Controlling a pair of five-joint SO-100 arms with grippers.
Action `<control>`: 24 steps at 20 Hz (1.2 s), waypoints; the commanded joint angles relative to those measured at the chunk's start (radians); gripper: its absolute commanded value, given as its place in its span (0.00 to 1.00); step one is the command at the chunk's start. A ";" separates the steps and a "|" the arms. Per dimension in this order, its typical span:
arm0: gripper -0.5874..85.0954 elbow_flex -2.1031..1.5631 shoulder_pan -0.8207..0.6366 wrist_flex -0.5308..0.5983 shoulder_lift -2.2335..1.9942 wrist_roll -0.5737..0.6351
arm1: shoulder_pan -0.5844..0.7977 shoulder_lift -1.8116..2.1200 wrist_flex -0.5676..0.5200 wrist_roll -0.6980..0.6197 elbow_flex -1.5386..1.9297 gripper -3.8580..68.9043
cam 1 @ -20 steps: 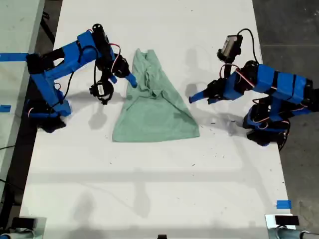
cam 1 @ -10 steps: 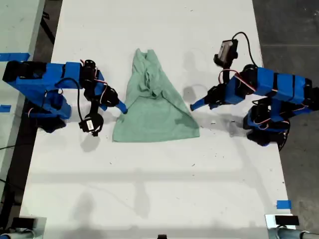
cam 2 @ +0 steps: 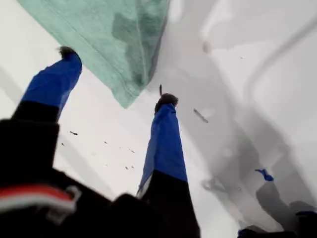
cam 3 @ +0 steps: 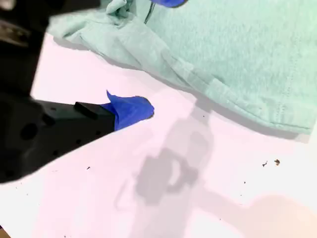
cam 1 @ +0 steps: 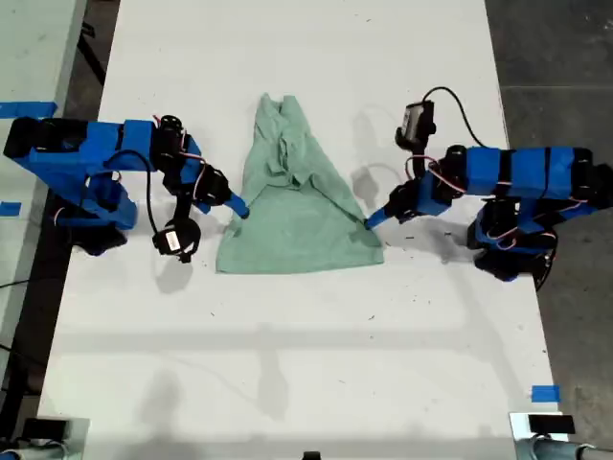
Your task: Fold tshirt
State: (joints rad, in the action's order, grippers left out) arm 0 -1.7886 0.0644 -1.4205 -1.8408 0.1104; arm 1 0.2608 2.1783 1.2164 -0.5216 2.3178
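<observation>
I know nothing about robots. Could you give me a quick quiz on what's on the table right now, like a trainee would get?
1. True or false: my first gripper is shut on the tshirt.
2. In the exterior view, the tshirt's wide straight hem lies toward: A) that view's bottom, B) that view's top, C) that view's left.
3. Fill in: the tshirt lies on a ____ table.

Key
1. False: the jaws are open, and the tshirt's corner lies just ahead of them.
2. A.
3. White.
</observation>
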 commanded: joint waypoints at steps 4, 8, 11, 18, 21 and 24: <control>0.32 0.005 0.005 0.018 -0.008 0.011 | 0.009 -0.273 -0.250 -0.018 0.012 0.41; 0.32 0.003 0.003 0.018 -0.008 0.014 | 0.009 -0.391 -0.304 -0.025 -0.037 0.14; 0.32 -0.008 0.003 0.018 -0.009 0.014 | 0.012 -0.387 -0.301 -0.025 -0.041 0.03; 0.32 -0.020 0.002 0.029 -0.011 0.017 | -0.048 -0.252 -0.002 0.014 -0.301 0.02; 0.32 -0.020 0.002 0.037 -0.011 0.018 | -0.107 -0.298 -0.014 0.081 -0.469 0.02; 0.31 -0.020 0.005 0.041 -0.011 0.018 | -0.155 -0.434 -0.063 0.166 -0.623 0.02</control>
State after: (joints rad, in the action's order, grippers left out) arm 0 -1.8132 0.0644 -1.3944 -1.8392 0.1212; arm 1 0.1411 1.7794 1.2026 -0.4096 1.8208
